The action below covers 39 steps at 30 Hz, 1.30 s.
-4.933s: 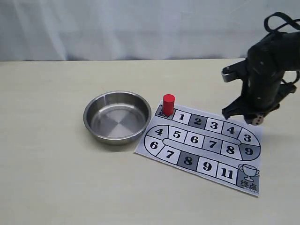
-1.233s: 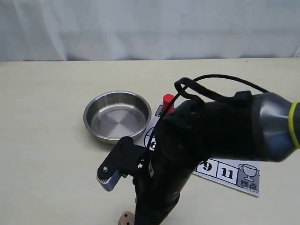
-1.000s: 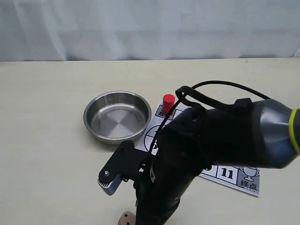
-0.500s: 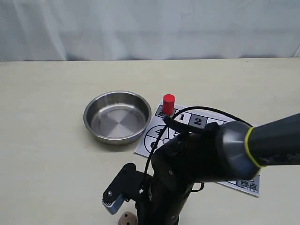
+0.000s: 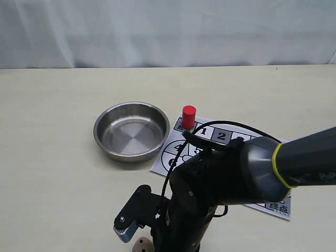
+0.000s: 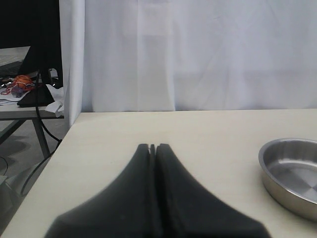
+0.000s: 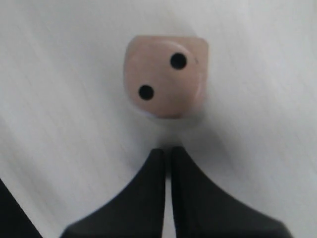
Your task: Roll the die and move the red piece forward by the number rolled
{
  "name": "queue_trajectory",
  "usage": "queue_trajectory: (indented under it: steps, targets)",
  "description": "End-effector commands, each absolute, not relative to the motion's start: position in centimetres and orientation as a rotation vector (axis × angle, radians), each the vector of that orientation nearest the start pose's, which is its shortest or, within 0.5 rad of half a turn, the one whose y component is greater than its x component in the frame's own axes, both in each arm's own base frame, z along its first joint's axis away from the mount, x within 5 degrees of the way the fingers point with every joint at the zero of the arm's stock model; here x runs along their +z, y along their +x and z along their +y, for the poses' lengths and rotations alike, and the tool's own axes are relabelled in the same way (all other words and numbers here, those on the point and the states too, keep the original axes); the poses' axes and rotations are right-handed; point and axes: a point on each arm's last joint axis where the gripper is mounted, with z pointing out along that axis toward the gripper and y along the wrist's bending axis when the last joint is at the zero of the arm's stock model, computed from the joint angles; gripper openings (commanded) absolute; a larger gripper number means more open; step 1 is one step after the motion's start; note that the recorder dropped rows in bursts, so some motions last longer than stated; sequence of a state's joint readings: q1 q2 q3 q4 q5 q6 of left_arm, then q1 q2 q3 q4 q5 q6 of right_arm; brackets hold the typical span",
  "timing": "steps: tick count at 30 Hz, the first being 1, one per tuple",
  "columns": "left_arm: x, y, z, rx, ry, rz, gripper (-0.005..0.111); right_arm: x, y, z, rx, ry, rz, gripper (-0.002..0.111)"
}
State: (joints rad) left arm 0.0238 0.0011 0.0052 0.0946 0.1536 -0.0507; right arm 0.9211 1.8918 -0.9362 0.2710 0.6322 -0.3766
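The die (image 7: 166,77) is a pale tan cube lying on the table with two black pips up. In the exterior view the die (image 5: 142,245) sits at the very front edge, beside my right arm (image 5: 220,184). My right gripper (image 7: 168,150) is shut and empty, its tips just short of the die. The red piece (image 5: 189,116) stands upright on the start square of the numbered board (image 5: 211,134). My left gripper (image 6: 152,147) is shut with nothing in it, well above the table; it does not show in the exterior view.
A steel bowl (image 5: 131,130) stands left of the board; the bowl (image 6: 277,148) also shows in the left wrist view. My right arm covers much of the board. In the left wrist view a white curtain (image 6: 198,49) hangs behind the table's far edge.
The right arm, which carried the die over the board's right end, has swung to the front edge. The die now lies loose on the table and the arm has sunk lower.
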Motion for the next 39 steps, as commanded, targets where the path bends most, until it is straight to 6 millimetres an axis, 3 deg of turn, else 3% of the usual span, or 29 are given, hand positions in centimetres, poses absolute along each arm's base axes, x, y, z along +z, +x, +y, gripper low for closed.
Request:
queue_trajectory:
  steps: [1, 9, 12, 15, 21, 24, 31, 34, 39]
  targets:
    - [20.0, 5.6, 0.3, 0.059, 0.003, 1.625, 0.0, 11.3, 17.8, 25.9, 0.28, -1.612, 2.65, 0.004]
    - [20.0, 5.6, 0.3, 0.059, 0.003, 1.625, 0.0, 12.5, 18.9, 25.7, 0.088, -1.578, 2.716, 0.004]
    - [20.0, 5.6, 0.3, 0.059, 0.002, 1.627, 0.0, 13.2, 19.8, 25.4, -0.027, -1.567, 2.72, 0.004]
    - [20.0, 5.6, 0.3, 0.059, 0.002, 1.627, 0.0, 14.1, 21.1, 24.9, -0.03, -1.483, 2.735, 0.004]
    - [20.0, 5.6, 0.3, 0.059, 0.002, 1.627, 0.0, 16.3, 25.1, 22.2, 0.018, -1.216, 2.766, 0.004]
    - [20.0, 5.6, 0.3, 0.059, 0.002, 1.627, 0.0, 17.3, 27.6, 20.5, 0.068, -0.971, 2.749, 0.004]
    - [20.0, 5.6, 0.3, 0.059, 0.002, 1.627, 0.0, 18.1, 31.3, 18.1, 0.137, -0.69, 2.616, 0.005]
    - [20.0, 5.6, 0.3, 0.059, 0.002, 1.627, 0.0, 18.5, 32.5, 17.6, 0.167, -0.618, 2.535, 0.016]
    - [20.0, 5.6, 0.3, 0.059, 0.002, 1.627, 0.0, 18.9, 34.2, 17.2, 0.235, -0.466, 2.416, 0.046]
